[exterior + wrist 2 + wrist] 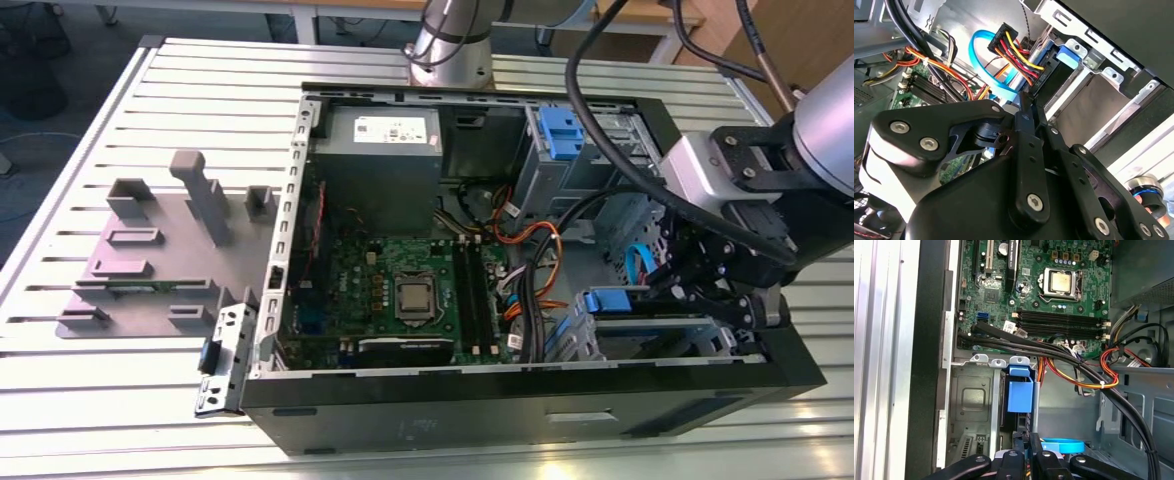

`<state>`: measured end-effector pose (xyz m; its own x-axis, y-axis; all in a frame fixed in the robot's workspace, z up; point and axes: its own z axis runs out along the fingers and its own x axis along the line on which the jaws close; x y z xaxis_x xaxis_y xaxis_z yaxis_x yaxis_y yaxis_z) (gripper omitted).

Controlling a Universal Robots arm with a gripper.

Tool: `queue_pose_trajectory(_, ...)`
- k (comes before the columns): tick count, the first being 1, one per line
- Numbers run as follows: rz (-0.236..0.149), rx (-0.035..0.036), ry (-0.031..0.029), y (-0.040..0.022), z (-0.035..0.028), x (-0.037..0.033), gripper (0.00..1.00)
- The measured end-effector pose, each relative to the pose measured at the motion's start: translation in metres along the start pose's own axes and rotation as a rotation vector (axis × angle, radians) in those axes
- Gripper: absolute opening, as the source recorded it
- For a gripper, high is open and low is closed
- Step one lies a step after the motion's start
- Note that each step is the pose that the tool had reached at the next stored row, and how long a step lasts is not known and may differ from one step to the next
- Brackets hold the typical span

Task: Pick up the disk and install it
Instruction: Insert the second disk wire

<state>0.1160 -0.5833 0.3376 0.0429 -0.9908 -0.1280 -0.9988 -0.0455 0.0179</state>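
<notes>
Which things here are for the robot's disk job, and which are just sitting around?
For the job:
the disk, in its blue carrier
the drive bay holding it
the gripper, right beside it

Just lying about:
the grey fixture beside the case
the power supply
the motherboard

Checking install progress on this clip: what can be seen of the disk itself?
The disk shows mainly as its bright blue plastic carrier: a flat tab with a rail end above it. It stands on edge, pushed down into a slot of the grey metal drive cage in a corner of the open case, next to the motherboard. Its labelled face is hidden by the cage. The hand is right at its outer end; contact cannot be made out.
</notes>
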Motion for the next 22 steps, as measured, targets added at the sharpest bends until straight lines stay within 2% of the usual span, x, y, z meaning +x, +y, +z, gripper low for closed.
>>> queue_pose_trajectory(22, 0.0, -0.0022, 0.0002, -0.0008, 0.0083, 0.0011, 0.16)
